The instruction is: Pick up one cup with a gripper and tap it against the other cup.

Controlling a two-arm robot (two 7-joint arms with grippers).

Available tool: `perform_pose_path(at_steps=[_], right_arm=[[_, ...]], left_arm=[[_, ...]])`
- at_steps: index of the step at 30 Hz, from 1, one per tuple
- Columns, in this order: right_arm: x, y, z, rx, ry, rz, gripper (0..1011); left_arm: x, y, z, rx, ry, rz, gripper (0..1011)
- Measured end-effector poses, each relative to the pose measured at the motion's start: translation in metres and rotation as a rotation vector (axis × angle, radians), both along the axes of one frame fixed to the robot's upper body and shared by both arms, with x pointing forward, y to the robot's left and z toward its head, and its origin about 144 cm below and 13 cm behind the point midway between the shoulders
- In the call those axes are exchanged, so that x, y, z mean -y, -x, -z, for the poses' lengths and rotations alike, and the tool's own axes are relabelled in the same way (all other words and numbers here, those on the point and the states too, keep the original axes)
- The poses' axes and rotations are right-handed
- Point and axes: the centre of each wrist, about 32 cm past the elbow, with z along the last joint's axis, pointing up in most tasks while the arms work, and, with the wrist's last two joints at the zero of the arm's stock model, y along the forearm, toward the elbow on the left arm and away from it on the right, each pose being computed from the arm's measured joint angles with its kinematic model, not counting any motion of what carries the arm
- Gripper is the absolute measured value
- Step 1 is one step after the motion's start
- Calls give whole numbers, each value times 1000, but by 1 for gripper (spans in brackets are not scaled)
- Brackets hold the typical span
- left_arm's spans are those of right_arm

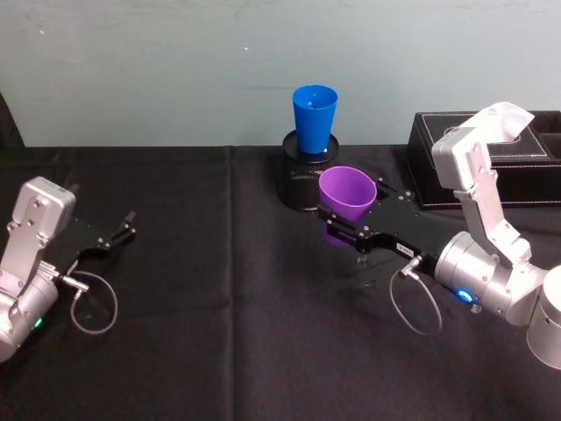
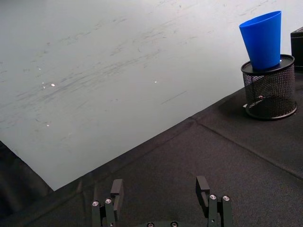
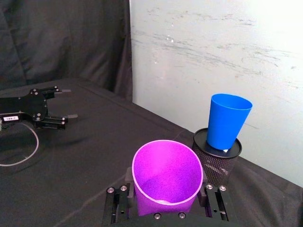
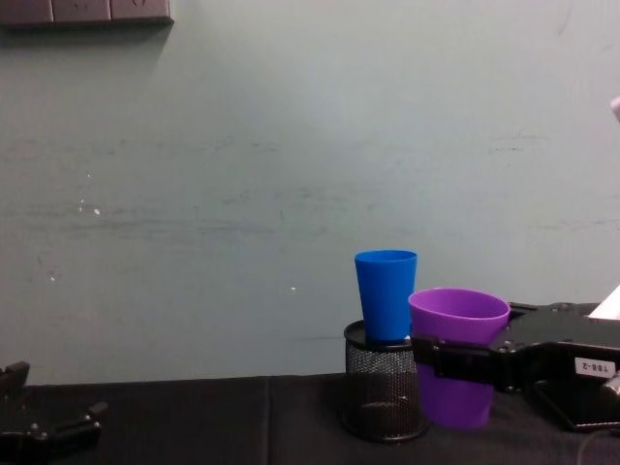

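Note:
My right gripper (image 1: 338,230) is shut on the purple cup (image 1: 347,195), clamping its middle and holding it upright well above the black cloth. In the right wrist view the purple cup (image 3: 166,177) sits between the jaws of that gripper (image 3: 166,210). The blue cup (image 1: 315,118) stands on a black mesh pen holder (image 1: 298,180) at the back middle. The purple cup (image 4: 458,312) is close to the blue cup (image 4: 386,294), in front and to its right, with a small gap between them. My left gripper (image 1: 123,230) rests open at the far left.
A black box (image 1: 526,149) lies at the back right, behind my right arm. A pale wall (image 1: 175,61) closes off the table's far edge. Black cloth (image 1: 219,307) covers the table between the two arms.

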Motion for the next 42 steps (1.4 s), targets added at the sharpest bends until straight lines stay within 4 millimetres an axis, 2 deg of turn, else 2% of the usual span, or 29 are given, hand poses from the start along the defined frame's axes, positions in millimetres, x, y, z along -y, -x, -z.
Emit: perform_pose_path(at_steps=[42], right_arm=[[0,0,0,0,0,0,736]], left_arm=[[0,0,0,0,0,0,1000]])
